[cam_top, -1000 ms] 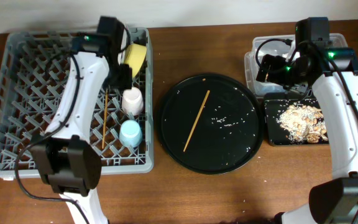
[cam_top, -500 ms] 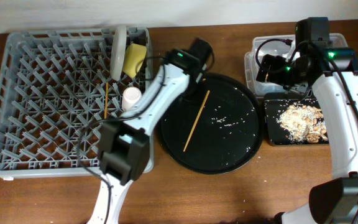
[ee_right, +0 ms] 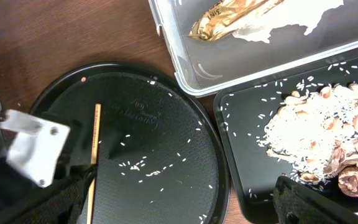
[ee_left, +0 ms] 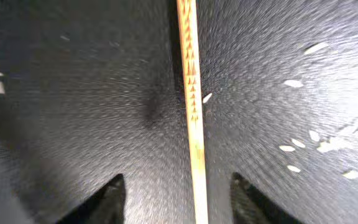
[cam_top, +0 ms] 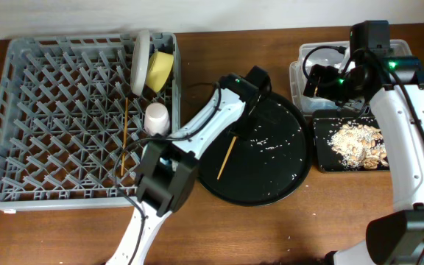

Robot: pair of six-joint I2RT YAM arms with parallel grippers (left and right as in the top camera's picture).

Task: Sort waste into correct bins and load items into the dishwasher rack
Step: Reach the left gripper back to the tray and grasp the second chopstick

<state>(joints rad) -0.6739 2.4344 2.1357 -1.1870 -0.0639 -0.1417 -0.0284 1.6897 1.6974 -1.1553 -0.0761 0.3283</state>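
The left gripper (ee_left: 179,200) hangs low over the round black tray (cam_top: 271,185) with its jaws parted and nothing between them gripped: in the left wrist view the two dark fingertips (ee_left: 114,199) sit at the bottom edge, one on each side of the chopstick (ee_left: 191,93), with bare tray showing in both gaps. The chopstick lies flat on the tray between the tips, somewhat closer to the one on the right of that view, and touches neither; whether the tips rest on the tray cannot be told. Its long axis runs straight up the wrist picture, in line with the gripper's reach; from overhead it lies on a diagonal, its visible end pointing toward the tray's near left edge and its far part hidden under the gripper. White grains (cam_top: 267,146) are scattered on the tray to its right. In the dishwasher rack (cam_top: 50,110) a second chopstick (cam_top: 124,132) lies lengthwise among the pegs, with a plate (cam_top: 139,62) on edge, a yellow bowl (cam_top: 161,68) and a small white cup (cam_top: 157,118) along the right side. The right gripper (ee_right: 179,196) is spread wide and empty above the corner of the clear tub (ee_right: 185,84), which holds a foil wrapper (ee_right: 225,17) and a napkin (ee_right: 294,14); beside it the shallow black tray (ee_right: 227,127) carries food scraps (ee_right: 319,134).
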